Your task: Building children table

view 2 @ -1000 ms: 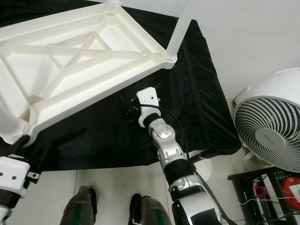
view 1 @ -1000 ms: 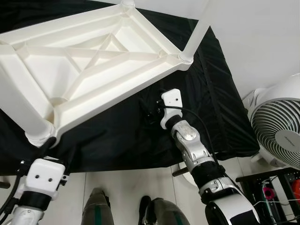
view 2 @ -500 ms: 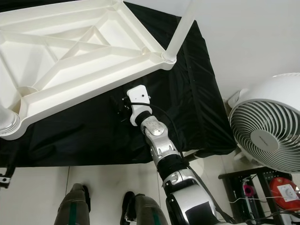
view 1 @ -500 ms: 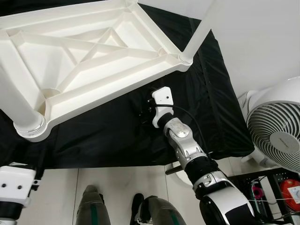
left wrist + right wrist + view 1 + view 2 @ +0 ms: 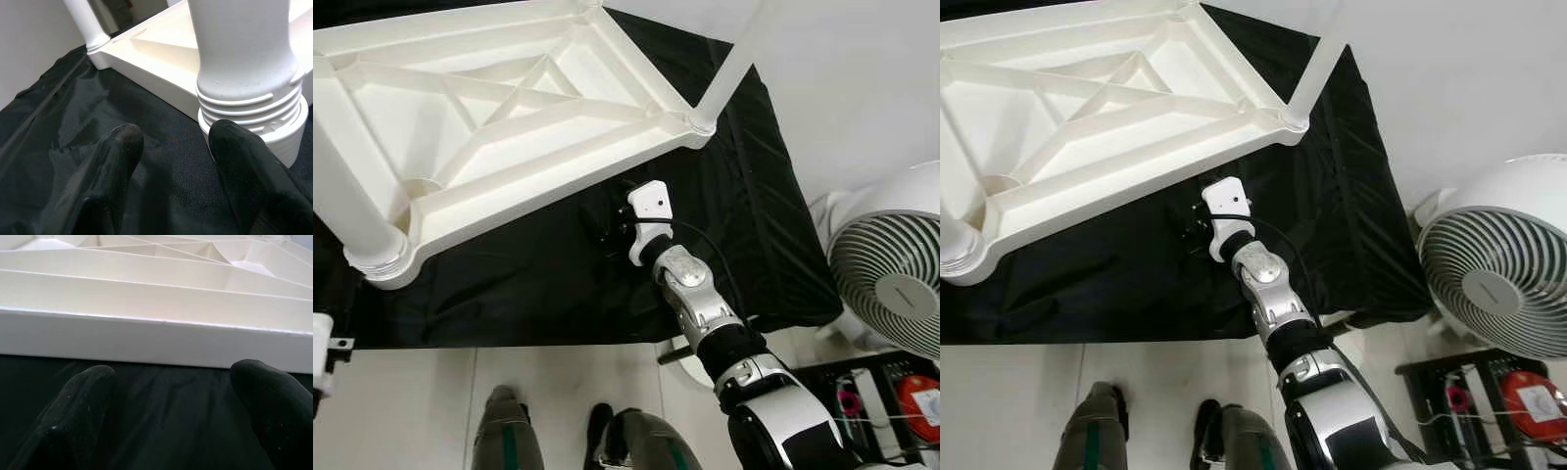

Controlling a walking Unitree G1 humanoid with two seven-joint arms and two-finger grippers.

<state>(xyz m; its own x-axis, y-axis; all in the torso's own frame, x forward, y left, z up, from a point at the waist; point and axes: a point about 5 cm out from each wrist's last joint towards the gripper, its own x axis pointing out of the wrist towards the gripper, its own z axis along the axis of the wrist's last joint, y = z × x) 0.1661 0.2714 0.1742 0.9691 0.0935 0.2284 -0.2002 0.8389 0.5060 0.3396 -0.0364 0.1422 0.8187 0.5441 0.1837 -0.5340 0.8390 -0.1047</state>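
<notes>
The right gripper (image 5: pixel 166 411) hangs over the black cloth (image 5: pixel 568 284), its 2 black fingers (image 5: pixel 73 416) spread wide and empty, pointing at the long side rim of the upside-down white ribbed plastic table top (image 5: pixel 499 127). The left gripper (image 5: pixel 181 166) is likewise spread, holding nothing, one fingertip just beside the threaded base of the near white round leg (image 5: pixel 244 63) at the table's corner. A second white leg (image 5: pixel 729 64) stands at the far corner. A white floor fan (image 5: pixel 891 274) stands well to the right.
</notes>
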